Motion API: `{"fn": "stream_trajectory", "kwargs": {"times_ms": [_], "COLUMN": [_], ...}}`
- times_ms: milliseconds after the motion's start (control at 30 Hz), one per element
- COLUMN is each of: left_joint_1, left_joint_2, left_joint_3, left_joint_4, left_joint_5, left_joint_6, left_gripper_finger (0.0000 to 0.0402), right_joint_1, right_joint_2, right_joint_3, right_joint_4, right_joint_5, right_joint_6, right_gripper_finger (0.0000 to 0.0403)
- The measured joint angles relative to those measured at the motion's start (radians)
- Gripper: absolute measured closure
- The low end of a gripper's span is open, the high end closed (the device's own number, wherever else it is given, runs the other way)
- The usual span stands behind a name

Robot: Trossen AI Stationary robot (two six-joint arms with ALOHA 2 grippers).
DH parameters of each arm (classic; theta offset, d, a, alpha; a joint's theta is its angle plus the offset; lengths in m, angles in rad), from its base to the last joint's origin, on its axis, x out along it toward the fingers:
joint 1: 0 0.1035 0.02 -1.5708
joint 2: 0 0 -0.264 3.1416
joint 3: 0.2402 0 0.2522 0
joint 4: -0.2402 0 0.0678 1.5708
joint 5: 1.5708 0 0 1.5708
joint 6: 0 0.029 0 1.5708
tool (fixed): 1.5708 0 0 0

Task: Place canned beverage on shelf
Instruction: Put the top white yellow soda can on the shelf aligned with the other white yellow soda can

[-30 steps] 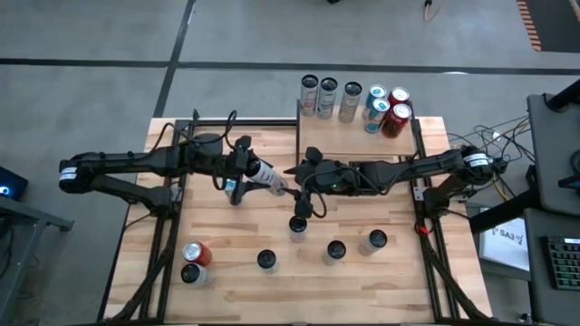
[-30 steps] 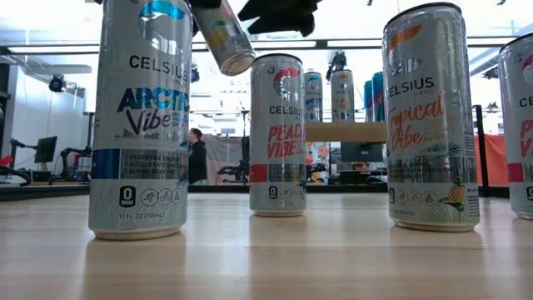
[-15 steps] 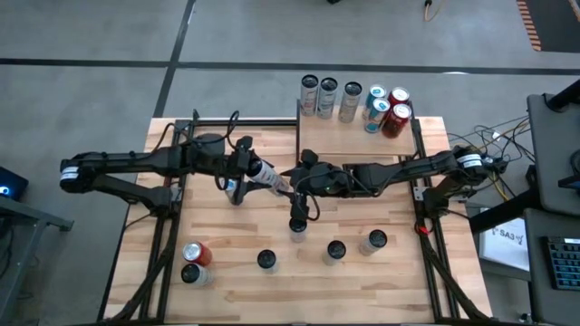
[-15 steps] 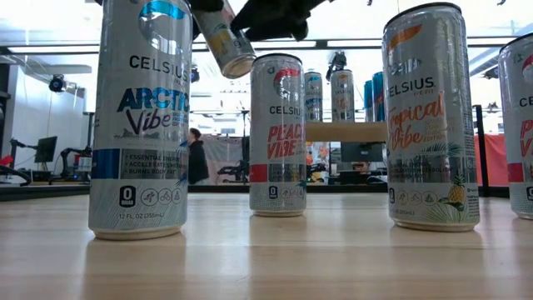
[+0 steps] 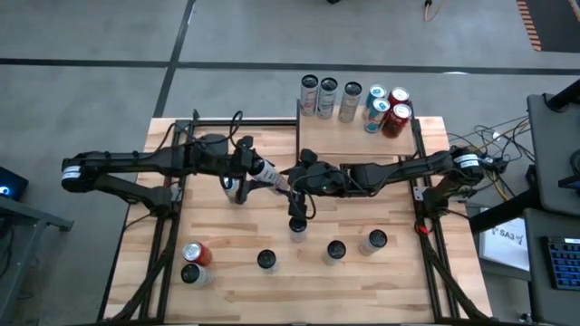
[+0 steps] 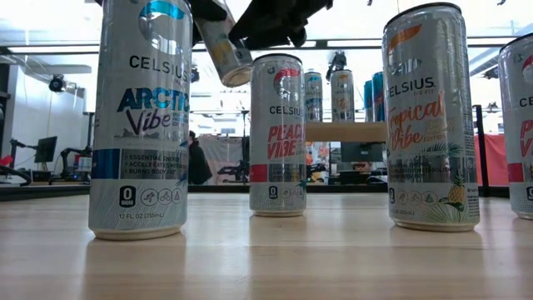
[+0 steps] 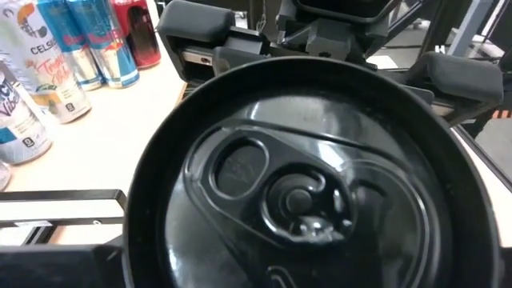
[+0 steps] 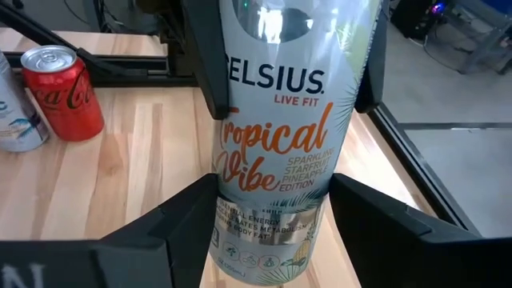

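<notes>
My left gripper (image 5: 246, 172) is shut on a white Celsius "Tropical Vibe" can (image 5: 265, 177) above the middle of the table. The can fills the right wrist view (image 8: 276, 136), and its lid with the pull tab fills the left wrist view (image 7: 288, 192). My right gripper (image 5: 292, 184) is open, with one finger on each side of the can's bottom end (image 8: 274, 188). The shelf (image 5: 355, 138), a small light-wood board with black posts, stands at the table's far edge and carries several cans. My left gripper pinches the can's two sides near its lid end (image 8: 236, 48) between its fingers (image 8: 200, 64). It comes from the table's left. The can is lifted clear and tilted, its bottom end (image 6: 236, 77) pointing down and toward the table's right. My right gripper flanks the can's bottom end; I cannot tell whether its fingers (image 8: 172, 232) touch it.
Several cans stand on the table's near half: one directly below the grippers (image 5: 297, 225), two to its right (image 5: 335, 250) (image 5: 373, 241), one to its left (image 5: 265, 260), and a red can (image 5: 196, 254) at the near left. Black frame rails run along both table sides.
My right gripper has moved toward the table's left, up to the held can, and its open fingers now stand around the can's bottom end. The can stays lifted in my left gripper.
</notes>
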Motion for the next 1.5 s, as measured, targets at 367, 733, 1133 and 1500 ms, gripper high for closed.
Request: {"fn": "stream_trajectory", "kwargs": {"times_ms": [367, 733, 1133, 1500], "left_joint_1": [0.000, 0.002, 0.002, 0.001], "left_joint_2": [0.004, 0.011, 0.011, 0.014], "left_joint_3": [0.000, 0.002, 0.002, 0.003], "left_joint_4": [0.008, 0.040, 0.049, 0.077], "left_joint_5": [-0.035, -0.087, -0.129, -0.159], "left_joint_6": [0.021, 0.069, 0.092, 0.095], "left_gripper_finger": [0.0169, 0.0169, 0.0147, 0.0152], "right_joint_1": [-0.002, -0.026, -0.042, -0.042], "right_joint_2": [0.002, 0.000, 0.003, -0.003], "right_joint_3": [-0.001, -0.003, -0.003, 0.000], "right_joint_4": [0.016, 0.050, 0.088, 0.093], "right_joint_5": [0.038, 0.051, 0.047, 0.036], "right_joint_6": [-0.023, -0.003, -0.038, -0.093], "right_gripper_finger": [0.0172, 0.0171, 0.0158, 0.0110]}}
